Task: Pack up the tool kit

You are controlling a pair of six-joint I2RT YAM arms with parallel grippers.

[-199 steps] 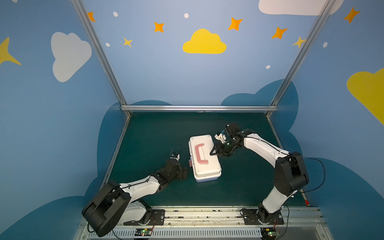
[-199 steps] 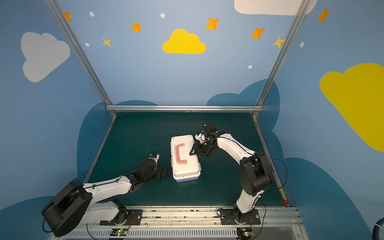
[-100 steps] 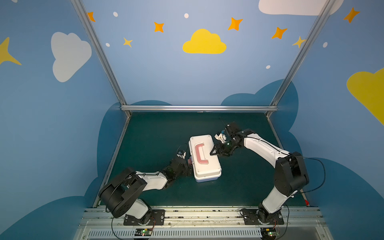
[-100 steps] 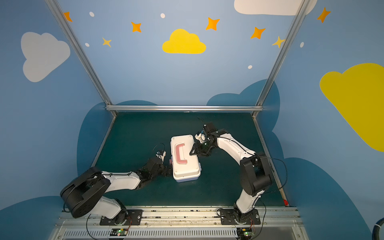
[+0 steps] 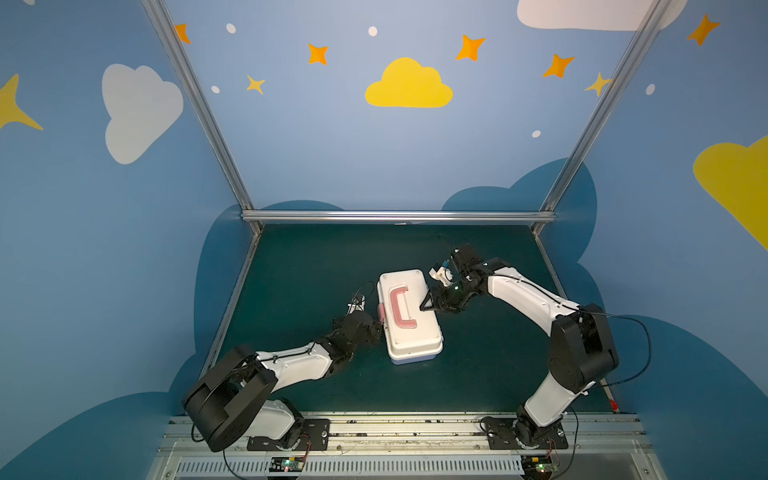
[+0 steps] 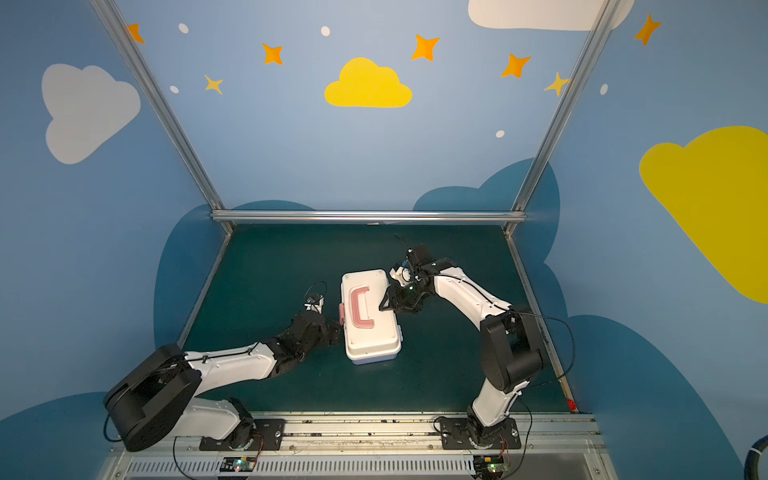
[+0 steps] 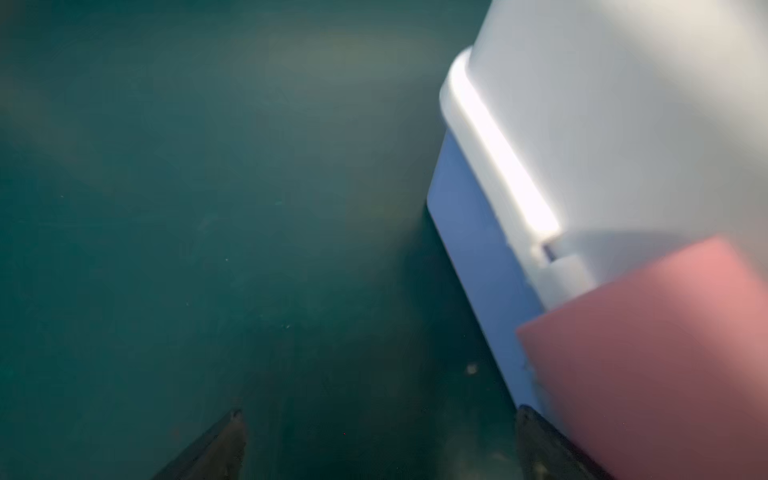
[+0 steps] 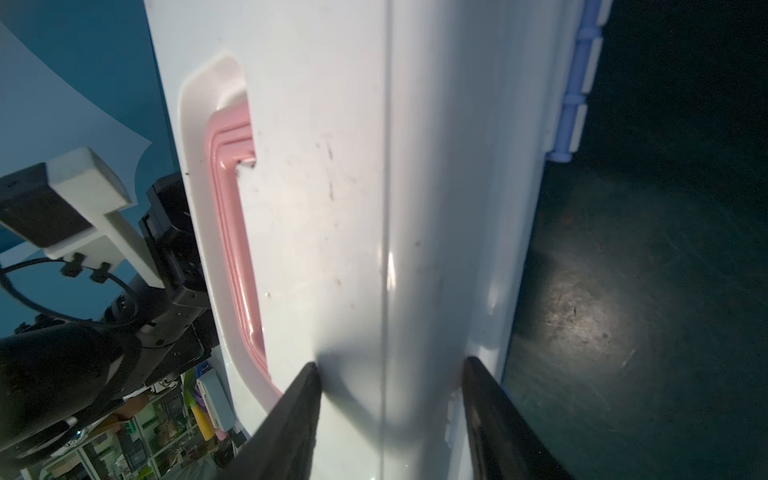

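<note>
Tool kit (image 5: 411, 332): shut, flat on the green mat (image 5: 299, 270), between both arms.
Handle (image 5: 400, 309): pink, folded flat into the white lid (image 8: 353, 208).
Latch (image 7: 648, 353): pink, on the side facing the left arm.
Left gripper (image 7: 382, 440): jaws wide apart, empty, one finger beside the latch.
Right gripper (image 8: 390, 374): jaws part-spread over the lid, gripping nothing; tips seemingly touching it.

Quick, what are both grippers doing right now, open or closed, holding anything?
Left gripper: open, empty, beside the pink latch.
Right gripper: open, tips on the lid, gripping nothing.
</note>
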